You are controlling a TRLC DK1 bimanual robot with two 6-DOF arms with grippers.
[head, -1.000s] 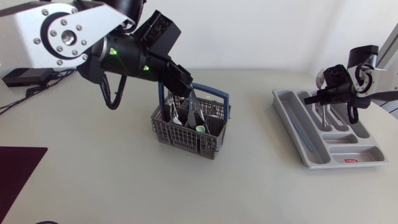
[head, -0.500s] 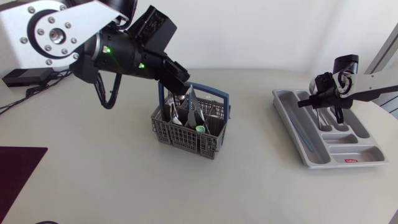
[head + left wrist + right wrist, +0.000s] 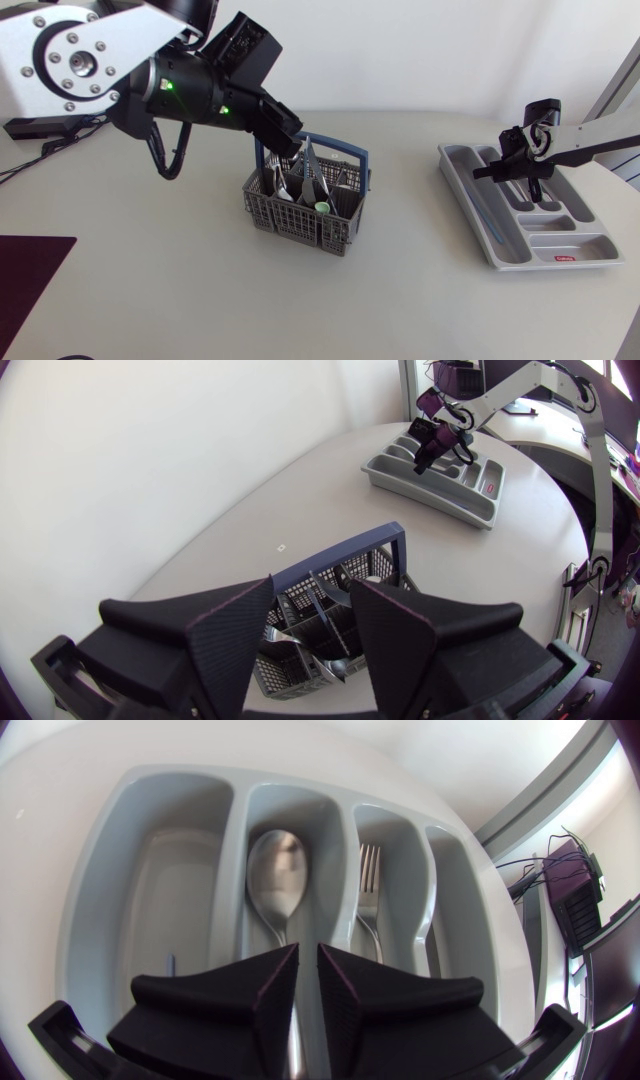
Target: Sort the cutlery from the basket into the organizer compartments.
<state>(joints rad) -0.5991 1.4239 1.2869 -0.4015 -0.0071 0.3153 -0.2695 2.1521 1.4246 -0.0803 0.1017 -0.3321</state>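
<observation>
Head view: organizer (image 3: 468, 196), grey, on the right arm's side. Basket (image 3: 300, 222) holds upright cutlery (image 3: 298, 186) and sits well apart from the organizer. Left gripper (image 3: 295, 150) is at the basket's rear rim, farther still from the organizer. Right gripper (image 3: 527, 172) is directly above the organizer's middle slots.

Left wrist view: left gripper (image 3: 312, 595) has its fingers (image 3: 235, 630) apart with nothing between them. Basket (image 3: 340, 555) is beneath it, organizer (image 3: 440, 495) far ahead.

Right wrist view: right gripper (image 3: 308, 960) is over the organizer (image 3: 235, 850). Spoon (image 3: 277, 860) lies in the slot beside the wide one, fork (image 3: 368, 880) in the next slot over. The spoon's handle runs back beneath the gripper; whether it is clamped cannot be told.

Dk maroon mat (image 3: 28, 275) at table's (image 3: 200, 300) L-front corner.
</observation>
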